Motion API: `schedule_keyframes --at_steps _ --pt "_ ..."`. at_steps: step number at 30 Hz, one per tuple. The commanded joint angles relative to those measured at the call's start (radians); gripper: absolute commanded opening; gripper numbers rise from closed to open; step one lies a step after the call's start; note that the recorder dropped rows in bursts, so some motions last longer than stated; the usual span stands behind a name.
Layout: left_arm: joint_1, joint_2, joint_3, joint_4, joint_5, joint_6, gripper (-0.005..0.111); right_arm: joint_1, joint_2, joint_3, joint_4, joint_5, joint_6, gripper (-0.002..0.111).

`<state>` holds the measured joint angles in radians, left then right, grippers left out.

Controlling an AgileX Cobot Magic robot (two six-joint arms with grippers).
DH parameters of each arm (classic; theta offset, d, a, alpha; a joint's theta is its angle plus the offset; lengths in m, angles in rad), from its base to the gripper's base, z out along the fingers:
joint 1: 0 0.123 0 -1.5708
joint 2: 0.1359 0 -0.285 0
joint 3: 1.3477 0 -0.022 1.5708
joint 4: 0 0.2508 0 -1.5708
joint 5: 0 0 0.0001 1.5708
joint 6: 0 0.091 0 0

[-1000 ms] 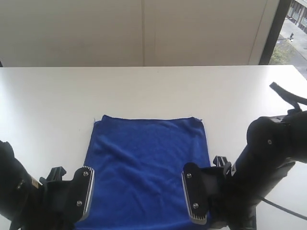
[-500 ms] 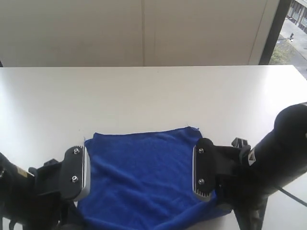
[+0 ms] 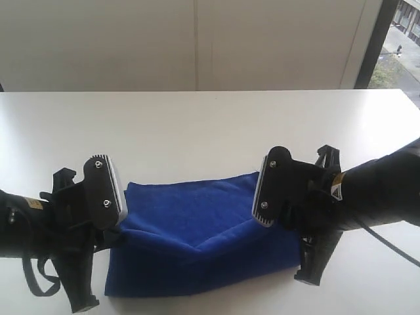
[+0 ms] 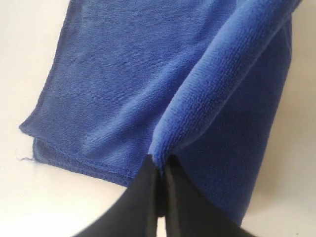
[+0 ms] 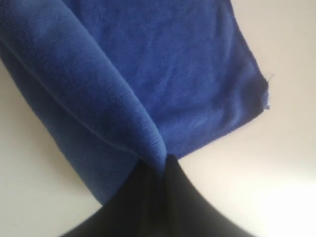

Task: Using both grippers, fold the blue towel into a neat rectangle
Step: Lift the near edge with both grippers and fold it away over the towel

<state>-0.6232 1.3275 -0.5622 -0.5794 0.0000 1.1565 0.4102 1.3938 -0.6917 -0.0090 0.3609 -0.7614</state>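
1. The white table (image 3: 197, 125) fills the middle of the exterior view, and nothing printed shows on it.
2. The blue towel (image 3: 190, 223) lies in the lower centre of that frame. Its far edge rests flat on the table, while its near part is raised and doubled over, sagging between the two grips.
3. The left gripper (image 4: 159, 165) has its jaws pressed together on one raised corner of the towel. The right gripper (image 5: 158, 165) is clamped on the opposite corner in the same way.
4. Progress, as I judge it: the first fold is under way but not laid down (the upper layer hangs loose and uneven). What is left is to set the held edge on the far edge, let go, and probably fold again.
5. A small yellow sticker (image 3: 336, 190) with a warning triangle sits on the right arm, and a yellowish tag (image 3: 31, 205) on the left arm. Neither has writing that can be read.
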Motion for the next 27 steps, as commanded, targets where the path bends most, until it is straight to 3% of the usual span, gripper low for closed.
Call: schedule_keyframes --at_steps 1,18,27 --pt "0.004 0.040 0.003 -0.014 -0.068 0.002 0.000 -0.002 -0.006 0.004 -0.010 -0.064 0.010 0.000" --pt "0.004 0.140 0.003 -0.011 -0.304 0.002 0.000 -0.046 0.176 -0.005 -0.010 -0.324 0.043 0.000" --pt "0.004 0.188 0.001 0.017 -0.455 0.002 0.000 -0.096 0.273 -0.091 -0.010 -0.342 0.043 0.000"
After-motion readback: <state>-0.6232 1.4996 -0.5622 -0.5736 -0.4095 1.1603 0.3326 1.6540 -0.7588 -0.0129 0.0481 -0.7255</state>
